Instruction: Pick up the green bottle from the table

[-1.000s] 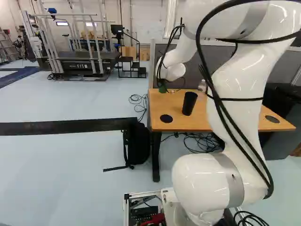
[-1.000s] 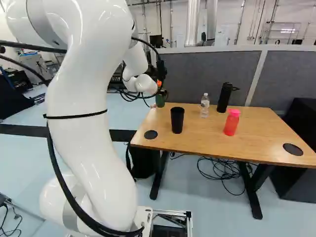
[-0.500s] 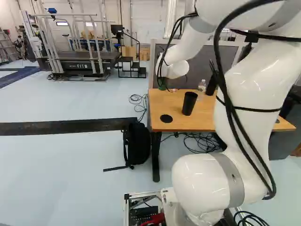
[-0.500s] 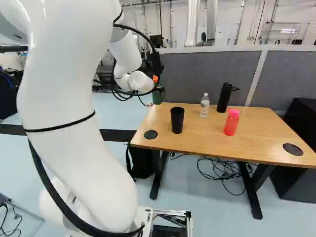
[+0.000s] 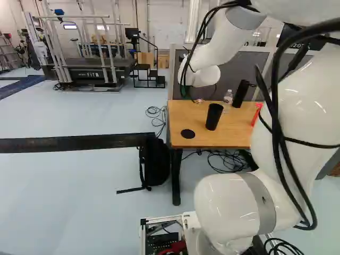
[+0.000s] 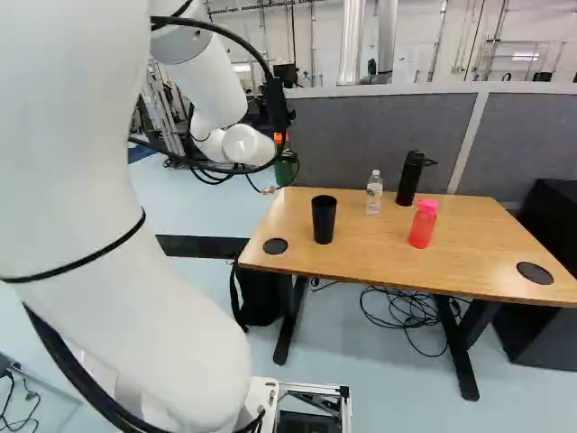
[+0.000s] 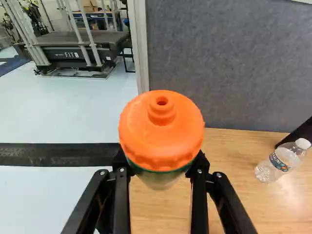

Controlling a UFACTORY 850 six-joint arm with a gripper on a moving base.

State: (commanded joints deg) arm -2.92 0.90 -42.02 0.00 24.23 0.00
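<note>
In the right base view my gripper (image 6: 288, 156) is at the table's far left corner, partly hidden by wrist and cables. The green bottle (image 6: 286, 170) hangs upright from it, seemingly just above the tabletop (image 6: 379, 257). In the wrist view the gripper (image 7: 159, 165) is shut on the bottle's sides, one finger on each, right below its orange cap (image 7: 162, 131). The cap hides most of the body, and the base of the bottle cannot be seen there. The left base view shows only a sliver of green behind the wrist.
A black cup (image 6: 324, 219), a clear water bottle (image 6: 374, 192), a black flask (image 6: 410, 179) and a red bottle (image 6: 423, 224) stand on the table. Behind it rises a grey partition (image 6: 383, 135). A black backpack (image 5: 155, 161) lies by the table's left leg.
The arm has swung its upper links and raised the wrist a little. Gripped throughout, the green bottle has risen slightly with it, toward the left in the right base view. The base has stayed still.
</note>
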